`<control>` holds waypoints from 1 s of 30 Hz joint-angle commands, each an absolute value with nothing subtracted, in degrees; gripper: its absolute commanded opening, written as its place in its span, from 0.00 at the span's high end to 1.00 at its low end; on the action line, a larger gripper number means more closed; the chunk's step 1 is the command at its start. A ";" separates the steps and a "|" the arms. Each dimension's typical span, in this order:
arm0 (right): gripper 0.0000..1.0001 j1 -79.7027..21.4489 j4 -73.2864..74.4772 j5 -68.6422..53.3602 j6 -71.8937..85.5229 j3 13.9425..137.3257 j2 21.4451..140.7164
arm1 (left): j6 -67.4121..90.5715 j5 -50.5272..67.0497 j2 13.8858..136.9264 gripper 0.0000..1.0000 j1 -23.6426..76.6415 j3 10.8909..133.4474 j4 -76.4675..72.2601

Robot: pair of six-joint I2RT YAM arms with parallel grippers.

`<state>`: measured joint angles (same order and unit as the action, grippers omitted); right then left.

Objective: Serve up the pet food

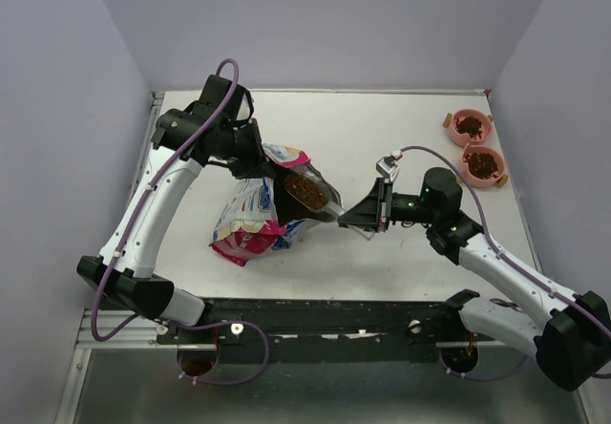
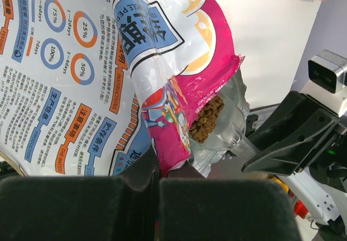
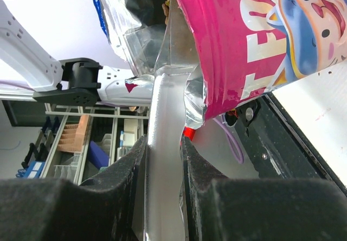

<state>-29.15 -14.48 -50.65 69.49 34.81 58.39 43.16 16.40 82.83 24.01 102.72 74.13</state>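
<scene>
We see a white desk [image 1: 382,128] with a glossy pink-and-blue bag [image 1: 250,222] left of its middle. The left pincer [image 1: 260,161] is pressed together on the edge of the bag's mouth. The right pincer [image 1: 368,216] reaches in from the right and pinches the handle of a clear scoop [image 1: 325,204], whose cup sits at that mouth. Two pink bowls [image 1: 470,125] stand at the far right edge, one just beside the other and well apart from the bag.

The kibble [image 1: 305,191] is small, dark brown and dry. It lies as a loose heap in the scoop's cup, and each bowl holds a smaller dark patch of it.

From above we get the whole layout, but the pellets blur into one dark mass. The left wrist view brings them close: single pellets of kibble [image 2: 207,119] show through the scoop [image 2: 230,132], half tucked behind the bag's [image 2: 65,78] pink flap. It also shows the left pincer [image 2: 159,197] meeting on the bag's edge. The right wrist view alone shows the right pincer [image 3: 162,197] squeezing the scoop's [image 3: 162,116] clear handle from both sides, with the bag [image 3: 244,35] above.
</scene>
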 commanded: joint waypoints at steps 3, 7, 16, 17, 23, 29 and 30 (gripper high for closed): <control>1.00 -28.83 -19.77 -50.36 71.19 32.87 56.69 | 45.88 21.18 78.66 1.00 24.26 104.59 67.41; 1.00 -28.74 -22.15 -50.89 72.42 31.91 57.04 | 45.88 21.45 78.49 1.00 24.26 104.24 67.32; 1.00 -28.74 -34.54 -53.87 79.28 27.52 61.95 | 45.97 21.71 78.31 1.00 24.26 103.98 66.71; 1.00 -28.74 -36.46 -55.18 79.97 26.47 63.62 | 45.97 21.88 78.40 1.00 24.26 103.89 66.62; 1.00 -28.65 -54.67 -55.11 88.95 22.85 66.53 | 46.14 21.89 78.49 1.00 24.26 104.33 66.88; 1.00 -28.74 -58.17 -55.72 89.73 22.50 67.24 | 46.14 21.97 78.22 1.00 24.26 103.62 66.71; 1.00 -28.74 -58.01 -55.64 89.65 22.33 66.98 | 46.23 21.71 78.22 1.00 24.26 103.71 66.71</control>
